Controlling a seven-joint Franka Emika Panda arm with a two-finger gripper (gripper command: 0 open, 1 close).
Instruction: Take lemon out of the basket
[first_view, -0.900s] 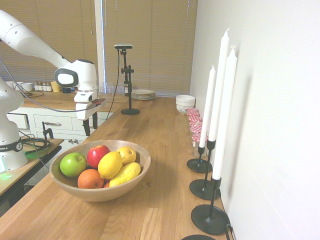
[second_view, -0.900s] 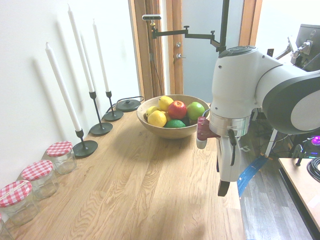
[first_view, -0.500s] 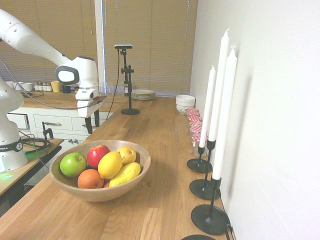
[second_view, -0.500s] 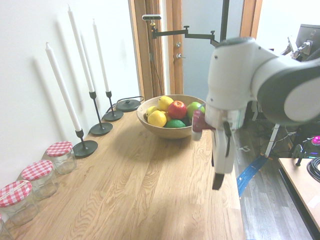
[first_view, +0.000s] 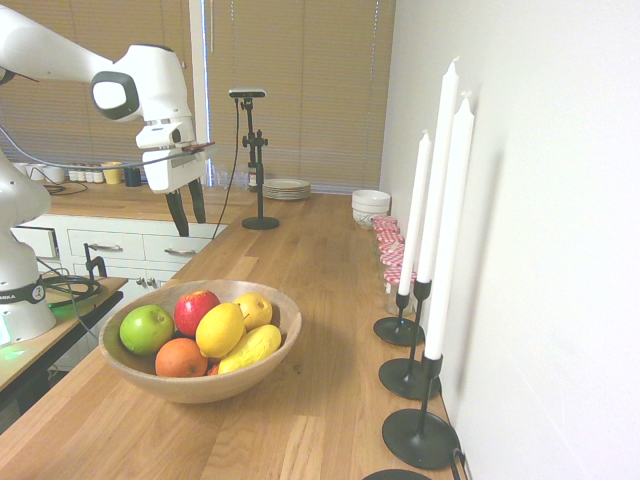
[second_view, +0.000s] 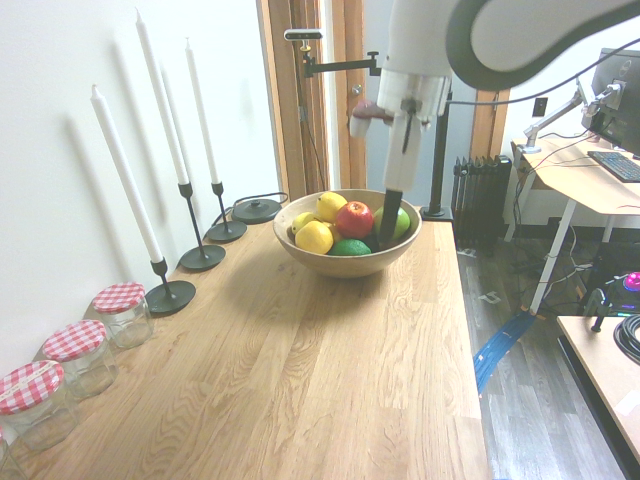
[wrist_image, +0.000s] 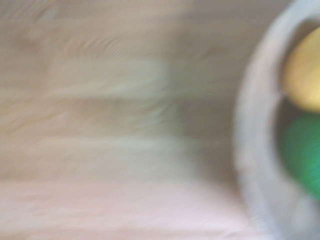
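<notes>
Gripper (first_view: 187, 213) with jaws spread, empty, hangs above and apart from the lemon (first_view: 220, 330) in the basket (first_view: 285, 318).

Bright yellow lemon (first_view: 220, 330), light brown basket (first_view: 200, 385), red-checked jar lids (second_view: 71, 340).

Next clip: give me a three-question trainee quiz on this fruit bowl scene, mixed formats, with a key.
1. True or false: the claw is shut on the lemon.
2. Multiple choice: the red apple lies (A) in the basket, (B) on the counter beside it, (C) among the candles.
3. Fill in: in the first exterior view, the fruit at the basket's left side is the ____ apple.

Key: 1 false, the claw is open above the counter, apart from the fruit, and the lemon lies in the basket. 2 A. 3 green.
</notes>
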